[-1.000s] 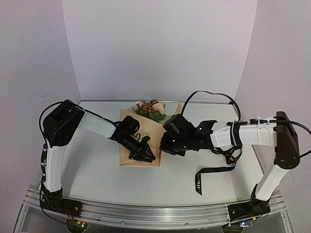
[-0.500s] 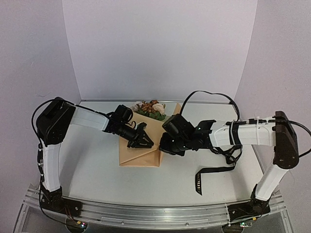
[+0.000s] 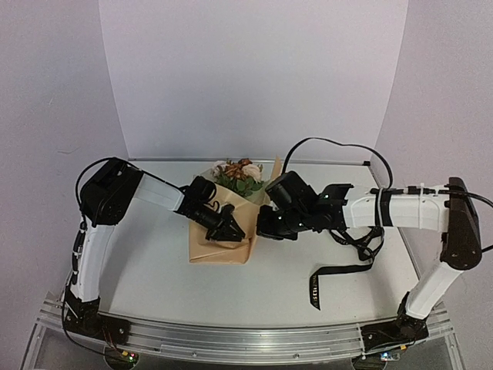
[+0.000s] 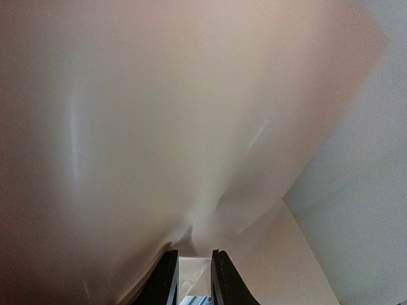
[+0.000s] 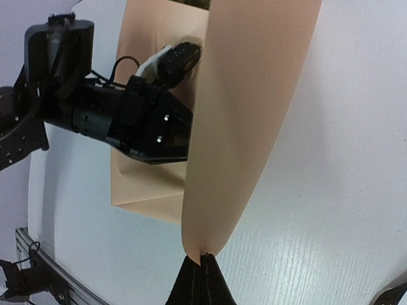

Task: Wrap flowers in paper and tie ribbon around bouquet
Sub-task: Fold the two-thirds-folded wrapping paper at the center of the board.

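Note:
The tan paper point(image 3: 218, 245) lies partly folded in the middle of the table, and the flowers point(image 3: 240, 176) stick out at its far end. My right gripper point(image 5: 202, 259) is shut on the edge of the paper's right flap point(image 5: 248, 114) and holds it up off the table. Over the folded left part, my left gripper point(image 3: 233, 230) has its narrow jaws parted. In the right wrist view its tips are hidden behind the raised flap. The black ribbon point(image 3: 339, 270) lies loose on the table under the right arm.
Bare white table point(image 4: 362, 210) shows to the right of the paper. White walls close off the back and both sides. A black cable point(image 3: 323, 146) loops above the right arm, and the metal rail point(image 3: 231, 339) runs along the near edge.
My left gripper has moved from the paper's near edge back toward its middle. My right gripper has drawn the right flap up and slightly away. The ribbon has not moved.

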`<state>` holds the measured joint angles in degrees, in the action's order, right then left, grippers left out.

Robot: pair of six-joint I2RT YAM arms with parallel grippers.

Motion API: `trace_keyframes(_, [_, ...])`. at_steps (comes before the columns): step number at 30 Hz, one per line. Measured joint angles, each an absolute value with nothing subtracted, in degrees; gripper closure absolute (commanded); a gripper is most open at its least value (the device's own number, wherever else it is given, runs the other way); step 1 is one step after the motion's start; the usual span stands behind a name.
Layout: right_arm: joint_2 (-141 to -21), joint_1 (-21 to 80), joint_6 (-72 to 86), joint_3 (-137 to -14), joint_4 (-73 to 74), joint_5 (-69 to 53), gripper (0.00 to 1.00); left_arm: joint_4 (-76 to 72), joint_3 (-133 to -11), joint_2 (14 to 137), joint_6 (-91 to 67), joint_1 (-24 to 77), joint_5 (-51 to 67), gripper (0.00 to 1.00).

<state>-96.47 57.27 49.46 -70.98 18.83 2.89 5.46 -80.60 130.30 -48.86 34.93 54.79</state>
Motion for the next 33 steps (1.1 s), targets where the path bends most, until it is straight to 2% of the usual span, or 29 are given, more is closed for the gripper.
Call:
trace_keyframes(6, [-100.44,56.73,47.99,-76.08,17.49,-4.54,1.00,6.38,-81.25,130.28,-48.01,35.42,53.16,0.80])
trace_keyframes(12, [-101.25,55.11,48.06,-75.78,16.71,-9.09,1.00,9.87,-79.84,127.65,-45.79,35.43,50.37,0.77])
trace_keyframes(18, [-101.23,53.33,48.24,-73.46,15.92,-12.25,1.00,13.69,-77.90,121.73,-42.70,34.54,49.23,0.74])
trace_keyframes(22, [-101.31,52.80,48.48,-73.49,15.49,-13.84,1.00,14.01,-76.63,117.03,-41.79,33.20,49.39,0.76])
trace_keyframes(29, [-103.82,52.80,49.07,-75.39,15.15,-15.88,1.00,15.22,-66.05,106.48,-41.88,25.44,45.20,0.77])
trace_keyframes(33, [-105.77,52.80,49.28,-77.13,14.75,-16.90,1.00,17.59,-62.90,104.88,-40.58,20.45,40.09,0.79])
